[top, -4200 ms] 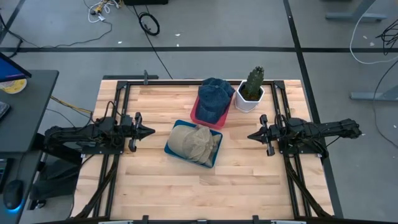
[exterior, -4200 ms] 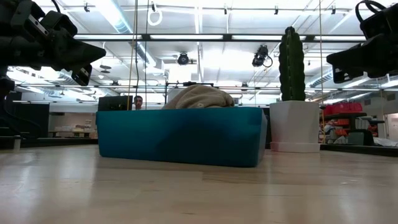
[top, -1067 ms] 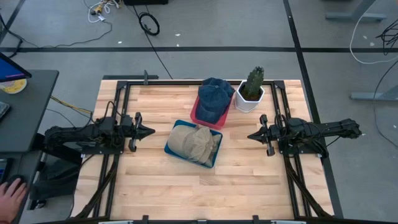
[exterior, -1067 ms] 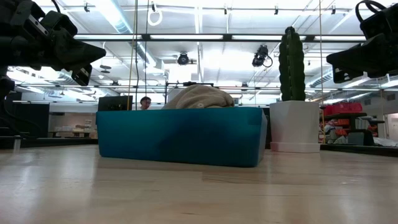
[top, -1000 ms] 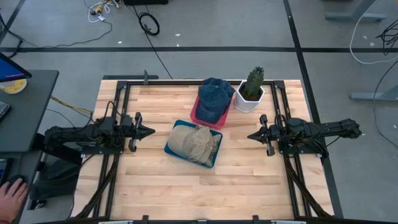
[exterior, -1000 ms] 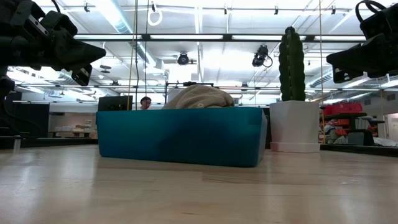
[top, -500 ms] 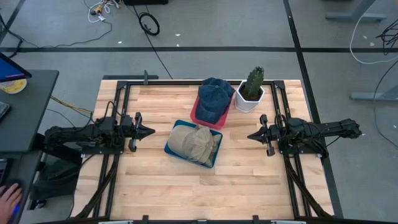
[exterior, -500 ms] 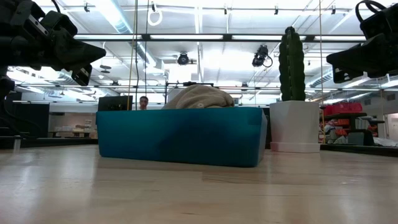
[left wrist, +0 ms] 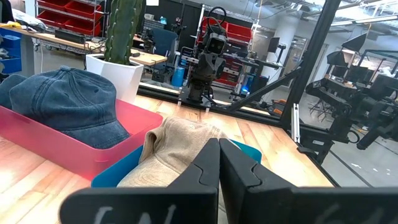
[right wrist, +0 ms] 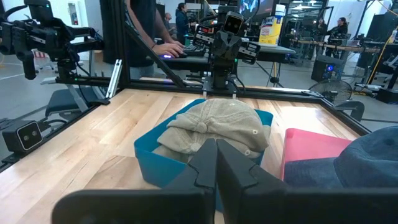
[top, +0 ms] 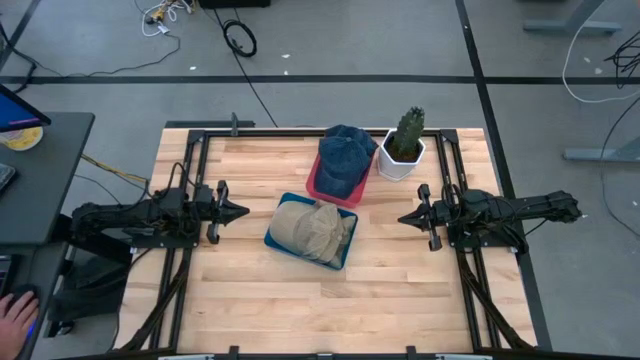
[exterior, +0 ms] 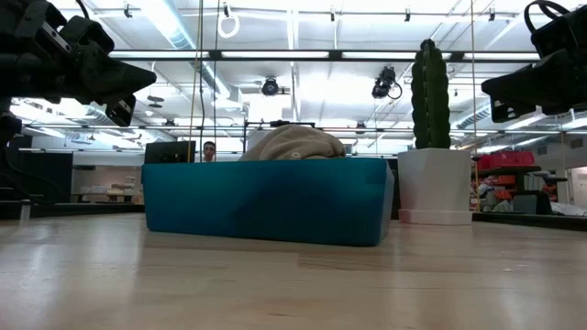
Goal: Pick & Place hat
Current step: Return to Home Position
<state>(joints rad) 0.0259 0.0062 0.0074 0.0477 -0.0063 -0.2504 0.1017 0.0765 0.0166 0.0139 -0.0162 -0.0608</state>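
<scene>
A tan hat (top: 316, 229) lies in a blue bin (top: 281, 243) at the table's middle; its crown shows above the bin's wall (exterior: 293, 142). A blue denim hat (top: 343, 158) lies in a pink bin (top: 316, 186) behind it. My left gripper (top: 243, 211) hovers shut at the left of the blue bin, pointing level at it. My right gripper (top: 402, 218) hovers shut at the right, pointing level at the bins. Both stand well above the table and touch nothing. The tan hat (right wrist: 219, 127) and denim hat (left wrist: 65, 99) show in the wrist views.
A cactus in a white pot (top: 402, 147) stands at the far edge, right of the pink bin. Black rails (top: 195, 150) frame the table. A person's hand (top: 12, 315) shows at a desk beyond the left edge. Bare wood lies in front of the bins.
</scene>
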